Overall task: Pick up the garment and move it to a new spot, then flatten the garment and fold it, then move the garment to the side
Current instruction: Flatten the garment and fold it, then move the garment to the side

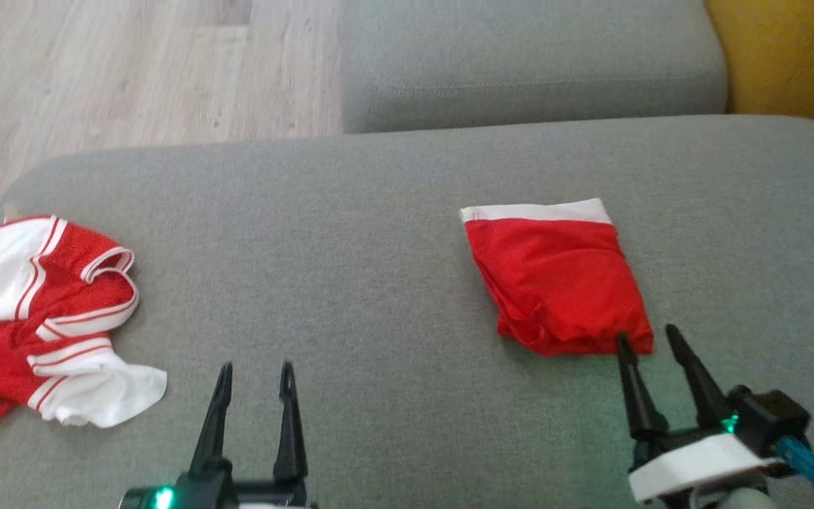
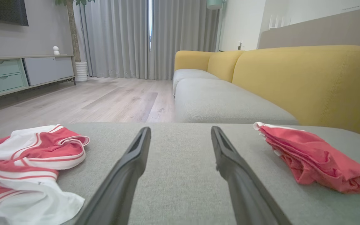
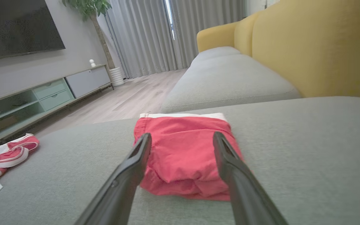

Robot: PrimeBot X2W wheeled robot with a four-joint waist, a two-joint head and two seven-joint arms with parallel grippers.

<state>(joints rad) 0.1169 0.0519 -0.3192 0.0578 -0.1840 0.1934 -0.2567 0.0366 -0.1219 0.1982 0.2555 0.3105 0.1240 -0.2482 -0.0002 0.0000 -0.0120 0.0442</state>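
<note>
The garment (image 1: 555, 279) is a red cloth with a white band, folded into a small rectangle on the grey cushion (image 1: 350, 268), right of centre; it also lies in the left wrist view (image 2: 314, 157) and the right wrist view (image 3: 183, 156). My right gripper (image 1: 647, 339) is open just at its near edge, fingers spread on either side of the fold's near corner and holding nothing (image 3: 181, 139). My left gripper (image 1: 255, 371) is open near the front edge, over bare cushion (image 2: 180, 131).
A crumpled red-and-white jersey (image 1: 32, 318) lies at the cushion's left edge. Beyond is another grey seat cushion (image 1: 527, 63) with yellow backrests (image 2: 308, 81), and wooden floor (image 1: 131, 71) at the far left.
</note>
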